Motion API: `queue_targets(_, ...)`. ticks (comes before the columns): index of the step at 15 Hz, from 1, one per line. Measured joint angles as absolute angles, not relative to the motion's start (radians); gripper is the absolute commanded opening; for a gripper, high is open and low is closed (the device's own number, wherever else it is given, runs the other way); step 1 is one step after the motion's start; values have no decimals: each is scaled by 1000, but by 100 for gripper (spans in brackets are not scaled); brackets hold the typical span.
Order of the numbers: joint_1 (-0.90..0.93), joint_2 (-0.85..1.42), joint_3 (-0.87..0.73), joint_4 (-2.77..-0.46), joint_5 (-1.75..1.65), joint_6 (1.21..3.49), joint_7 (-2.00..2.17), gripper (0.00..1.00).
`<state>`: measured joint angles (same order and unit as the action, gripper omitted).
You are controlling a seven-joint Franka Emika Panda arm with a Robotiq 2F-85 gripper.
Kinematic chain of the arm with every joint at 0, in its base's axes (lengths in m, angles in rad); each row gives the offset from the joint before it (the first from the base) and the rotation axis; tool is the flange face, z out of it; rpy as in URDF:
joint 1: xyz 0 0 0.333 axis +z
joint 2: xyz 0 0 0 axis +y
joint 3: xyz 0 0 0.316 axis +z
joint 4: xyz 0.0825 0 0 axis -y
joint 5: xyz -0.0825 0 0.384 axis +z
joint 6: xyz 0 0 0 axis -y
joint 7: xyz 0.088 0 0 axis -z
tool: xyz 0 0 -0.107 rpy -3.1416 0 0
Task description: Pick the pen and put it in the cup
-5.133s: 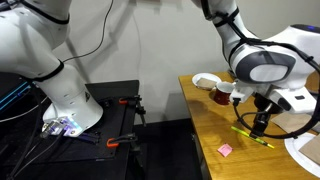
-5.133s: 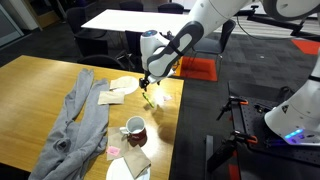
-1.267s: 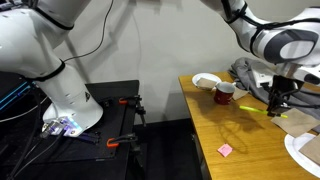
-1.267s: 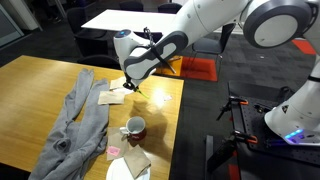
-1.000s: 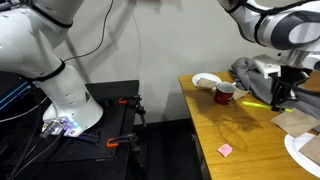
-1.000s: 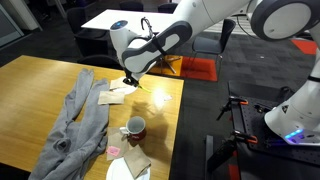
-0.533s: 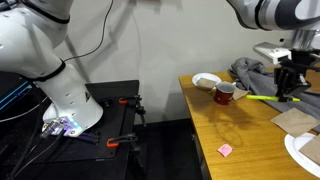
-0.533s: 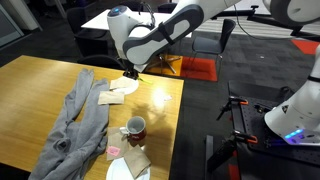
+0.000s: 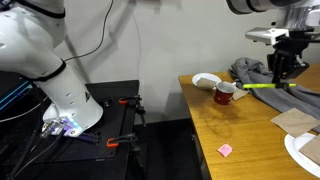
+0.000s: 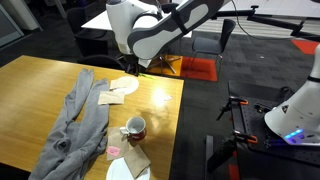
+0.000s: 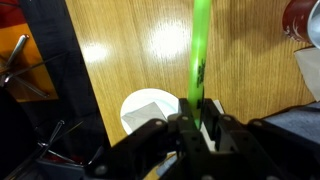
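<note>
gripper: bottom centre of the wrist view, fingers pinching the pen.
pen: lower end clamped between the fingers, shaft running to the top edge.
cup: on the table, lower left of the raised pen.

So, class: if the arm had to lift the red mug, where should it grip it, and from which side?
Probably the rim, coming straight down from above. The mug stands upright with its open mouth facing up, so its thin wall can be pinched between the inside and the outside.
</note>
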<state>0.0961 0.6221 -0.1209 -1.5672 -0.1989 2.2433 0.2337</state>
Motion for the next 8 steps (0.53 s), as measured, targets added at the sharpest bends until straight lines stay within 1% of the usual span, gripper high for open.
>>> queue_targets(1,96,606,-116,-1582,-202,2243,214,19)
queue_targets(8,96,573,-103,-1619,-209,2241,164,19)
